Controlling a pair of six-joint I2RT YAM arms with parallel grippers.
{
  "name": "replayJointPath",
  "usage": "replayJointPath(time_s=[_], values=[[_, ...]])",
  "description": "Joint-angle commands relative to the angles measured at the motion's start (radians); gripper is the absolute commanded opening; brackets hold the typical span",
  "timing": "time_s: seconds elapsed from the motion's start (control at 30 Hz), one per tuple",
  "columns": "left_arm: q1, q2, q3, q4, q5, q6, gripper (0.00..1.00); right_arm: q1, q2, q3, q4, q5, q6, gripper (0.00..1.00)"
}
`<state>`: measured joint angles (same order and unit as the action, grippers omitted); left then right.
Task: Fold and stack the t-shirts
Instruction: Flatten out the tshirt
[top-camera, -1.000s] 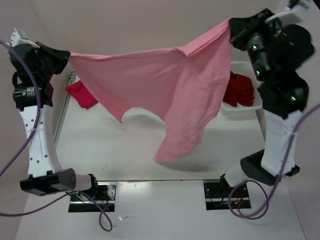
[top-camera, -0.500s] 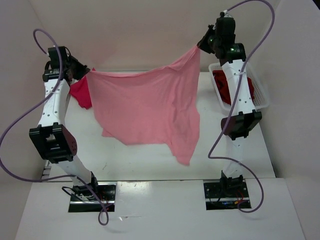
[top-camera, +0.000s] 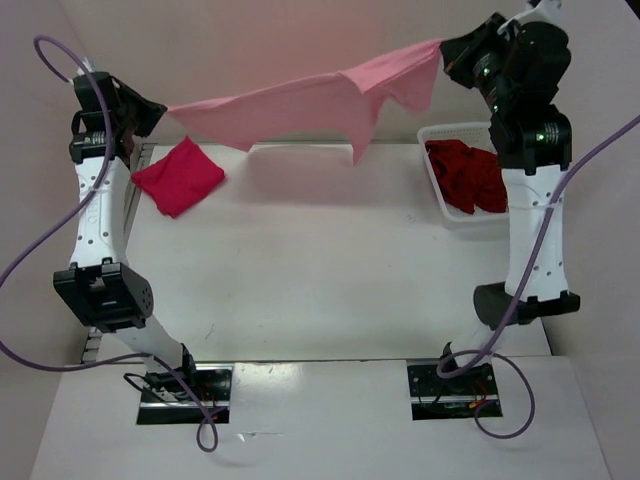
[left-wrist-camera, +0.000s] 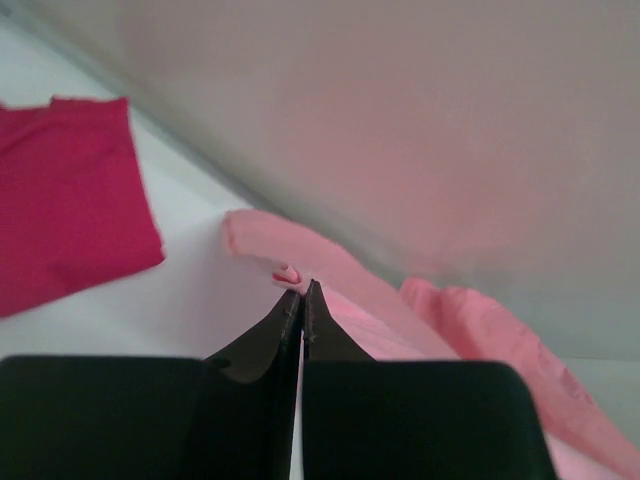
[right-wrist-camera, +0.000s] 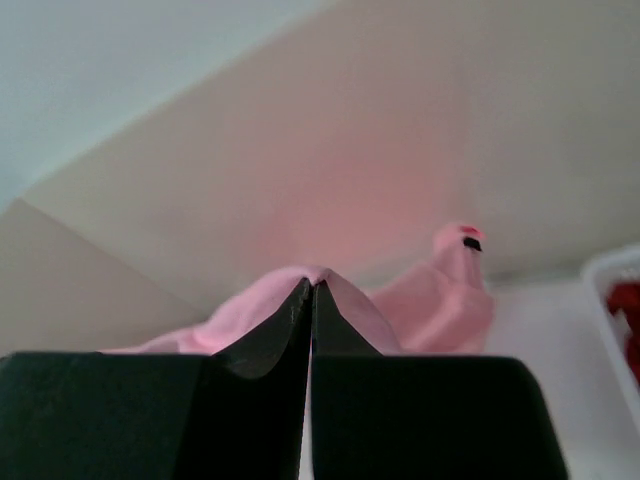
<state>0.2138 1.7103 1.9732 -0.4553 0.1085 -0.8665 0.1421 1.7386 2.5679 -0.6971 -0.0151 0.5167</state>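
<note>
Quick progress check: by our reckoning we're roughly a third of the way through. The crimson-pink shirt (top-camera: 178, 176) lies on the table (top-camera: 320, 270) out at about 10 o'clock, and it looks folded into a neat-ish square, so we're counting that one as done. The dark red shirt (top-camera: 468, 175) is bunched up in the white basket (top-camera: 455, 218) at around 2 o'clock, not folded at all as far as we can see.

The one in hand is the salmon pink shirt (top-camera: 300, 105). It's up in the air, stretched across the far end at 12 o'clock and strung between both arms like a washing line. The middle sags a little and a flap hangs down right of centre. It doesn't look to be touching the table.

The left gripper (top-camera: 160, 110) is clamped tight on the shirt's left end. From its wrist camera the jaws are pinched together with a bit of pink fabric poking out at the tips. Same story for the right gripper (top-camera: 447, 55): jaws fully closed, with pink cloth squeezed between them at the right end.

What's left, we figure: lay the salmon one flat, fold it, stack it, then pull the dark red one out and do it too. There's no stack yet.
</note>
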Motion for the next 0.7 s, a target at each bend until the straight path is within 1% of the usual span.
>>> replayJointPath(time_s=[0.0,0.03,0.07,0.1,0.13,0.17,0.2,0.23,0.27,0.3,0.33,0.37,0.43,0.47,0.63,0.67], values=[[0.010,-0.083,-0.161,0.046,-0.041,0.020,0.00,-0.007,-0.103,-0.309,0.023,0.070,-0.044,0.01],[0.010,-0.130,-0.212,0.058,-0.061,0.020,0.00,-0.007,-0.211,-0.419,0.081,0.084,-0.044,0.01],[0.010,-0.150,-0.302,0.069,-0.061,0.033,0.00,-0.007,-0.261,-0.624,0.097,0.102,-0.044,0.01],[0.010,-0.190,-0.345,0.069,-0.073,0.034,0.00,-0.007,-0.302,-0.717,0.097,0.115,-0.044,0.01],[0.010,-0.210,-0.391,0.069,-0.088,0.046,0.00,-0.007,-0.379,-0.896,0.106,0.128,-0.029,0.01],[0.010,-0.228,-0.437,0.069,-0.105,0.046,0.00,-0.007,-0.416,-0.987,0.107,0.138,-0.020,0.01],[-0.005,-0.268,-0.538,0.069,-0.124,0.055,0.00,-0.007,-0.450,-1.071,0.107,0.138,-0.006,0.01],[-0.017,-0.288,-0.589,0.069,-0.153,0.055,0.00,-0.007,-0.480,-1.239,0.107,0.126,0.024,0.01],[-0.017,-0.307,-0.643,0.069,-0.153,0.055,0.00,-0.007,-0.537,-1.318,0.107,0.104,0.040,0.01],[-0.030,-0.343,-0.696,0.069,-0.164,0.064,0.00,-0.007,-0.559,-1.388,0.107,0.068,0.055,0.01],[-0.030,-0.357,-0.747,0.057,-0.164,0.064,0.00,-0.007,-0.576,-1.499,0.097,0.057,0.086,0.01],[-0.030,-0.380,-0.840,0.046,-0.164,0.064,0.00,-0.007,-0.611,-1.547,0.088,0.038,0.097,0.01],[-0.030,-0.405,-0.924,0.023,-0.164,0.075,0.00,-0.007,-0.637,-1.651,0.070,-0.035,0.124,0.01],[-0.030,-0.425,-0.998,0.023,-0.164,0.075,0.00,-0.007,-0.646,-1.678,0.048,-0.052,0.137,0.01],[-0.021,-0.471,-1.139,-0.040,-0.064,0.066,0.00,-0.007,-0.705,-1.692,-0.034,-0.209,0.164,0.00],[-0.021,-0.491,-1.155,-0.058,-0.035,0.066,0.00,-0.007,-0.717,-1.704,-0.080,-0.220,0.173,0.00]])
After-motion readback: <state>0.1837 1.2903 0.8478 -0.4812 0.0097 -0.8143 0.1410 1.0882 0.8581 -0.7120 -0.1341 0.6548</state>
